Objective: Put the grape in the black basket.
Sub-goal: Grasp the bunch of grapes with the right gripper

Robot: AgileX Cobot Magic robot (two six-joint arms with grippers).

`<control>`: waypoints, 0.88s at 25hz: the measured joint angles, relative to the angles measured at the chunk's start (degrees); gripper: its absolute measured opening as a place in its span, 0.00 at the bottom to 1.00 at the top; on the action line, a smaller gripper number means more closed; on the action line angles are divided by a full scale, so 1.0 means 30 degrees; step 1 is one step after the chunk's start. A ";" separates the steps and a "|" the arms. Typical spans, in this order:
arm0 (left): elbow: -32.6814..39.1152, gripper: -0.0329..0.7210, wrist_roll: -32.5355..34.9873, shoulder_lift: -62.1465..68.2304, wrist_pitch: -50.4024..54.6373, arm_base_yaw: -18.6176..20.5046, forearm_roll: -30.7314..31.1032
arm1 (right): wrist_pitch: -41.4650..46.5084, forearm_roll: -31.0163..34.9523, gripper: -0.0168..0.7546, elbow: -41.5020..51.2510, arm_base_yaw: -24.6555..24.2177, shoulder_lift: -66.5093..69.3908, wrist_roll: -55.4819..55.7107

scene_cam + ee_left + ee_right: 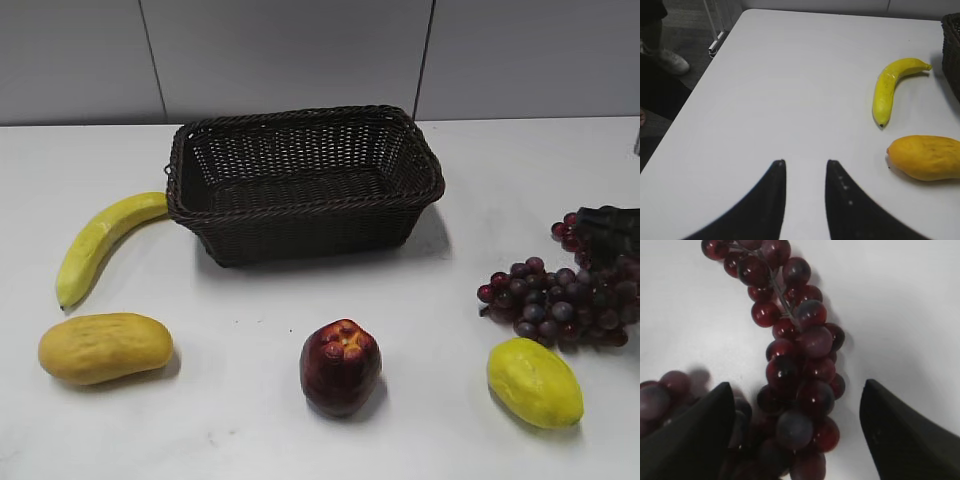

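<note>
We see the right gripper [610,235] only as a dark shape cut off by the right edge of the exterior view, low over the grape [560,300], so its form is hard to make out there. In the right wrist view its fingers [695,435] are spread wide, one on each side of the grape [795,380], with the bunch lying between them on the white table [900,305]; we cannot tell whether either finger touches the fruit, and the lower part of the bunch is dark and blurred. The grape lies on the table at the right, well apart from the black basket [305,215], which stands at the back middle and shows only its own woven floor inside. In the left wrist view only a dark corner of the black basket [952,50] shows at the right edge. The left gripper [805,167] hangs over bare table [790,90] with its fingers slightly apart and nothing between them. A banana [100,245] lies just beside the basket's left end, an orange-yellow mango [105,347] in front of it, a dark red apple [340,365] at the front middle, and a yellow fruit [535,382] near the grape.
</note>
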 joint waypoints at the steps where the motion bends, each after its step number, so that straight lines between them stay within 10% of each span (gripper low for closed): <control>1: 0.0000 0.33 0.0000 0.0000 0.0000 0.0000 0.0000 | 0.0050 -0.0103 0.79 -0.0150 0.0000 0.0388 0.0484; 16: 0.0000 0.33 0.0000 0.0000 0.0000 0.0000 0.0000 | -0.0151 -0.0847 0.78 -0.0471 0.0000 0.3364 0.7775; 22: 0.0000 0.33 0.0000 0.0000 0.0000 0.0000 0.0000 | -0.0604 -0.0830 0.47 -0.0471 0.0000 0.3629 0.9878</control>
